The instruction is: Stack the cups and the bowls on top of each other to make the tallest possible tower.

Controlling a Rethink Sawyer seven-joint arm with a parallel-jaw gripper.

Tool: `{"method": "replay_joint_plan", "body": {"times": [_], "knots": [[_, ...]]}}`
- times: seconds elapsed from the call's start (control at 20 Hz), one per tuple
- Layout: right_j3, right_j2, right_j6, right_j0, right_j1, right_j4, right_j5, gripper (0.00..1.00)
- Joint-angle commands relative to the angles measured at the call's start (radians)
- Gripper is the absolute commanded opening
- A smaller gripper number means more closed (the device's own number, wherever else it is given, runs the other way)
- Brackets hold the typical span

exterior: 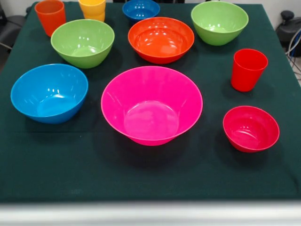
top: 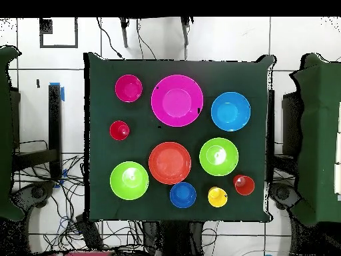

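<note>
1. You have no gripper in either view, so its state can't be told.
2. Pink bowl (exterior: 151, 104) sits upright mid-table, near edge; cups (exterior: 248, 69) and other bowls (exterior: 83, 42) stand apart around it, nothing stacked.

Arm and tool out of sight in both views.

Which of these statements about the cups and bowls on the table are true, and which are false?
1. The pink bowl is the biggest one. True.
2. The red cup sits inside the orange bowl. False: it stands alone on the green cloth.
3. There are two green bowls. True.
4. Some bowls are already stacked. False: every bowl sits apart, open side up.
5. The robot's gripper is holding the light blue bowl. False: no gripper shows in either view.
</note>
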Motion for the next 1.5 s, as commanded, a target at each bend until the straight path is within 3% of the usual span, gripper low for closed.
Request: {"method": "replay_joint_plan", "body": {"times": [0.05, 0.25, 0.5, 0.65, 0.85, 1.1, 1.3, 1.5], "knots": [[0.276, 0.07, 0.036, -0.059, -0.282, 0.023, 0.246, 1.0], [0.347, 0.034, -0.037, -0.106, -0.337, 0.019, 0.264, 1.0], [0.349, -0.072, -0.055, -0.128, -0.366, -0.065, 0.32, 1.0], [0.351, -0.195, -0.094, -0.172, -0.314, -0.17, 0.291, 1.0], [0.352, -0.307, -0.173, -0.208, -0.232, -0.242, 0.232, 1.0], [0.355, -0.498, -0.306, -0.289, -0.065, -0.369, 0.035, 1.0], [0.355, -0.556, -0.359, -0.338, 0.031, -0.413, -0.086, 1.0], [0.354, -0.52, -0.363, -0.348, 0.082, -0.404, -0.159, 1.0]]}}
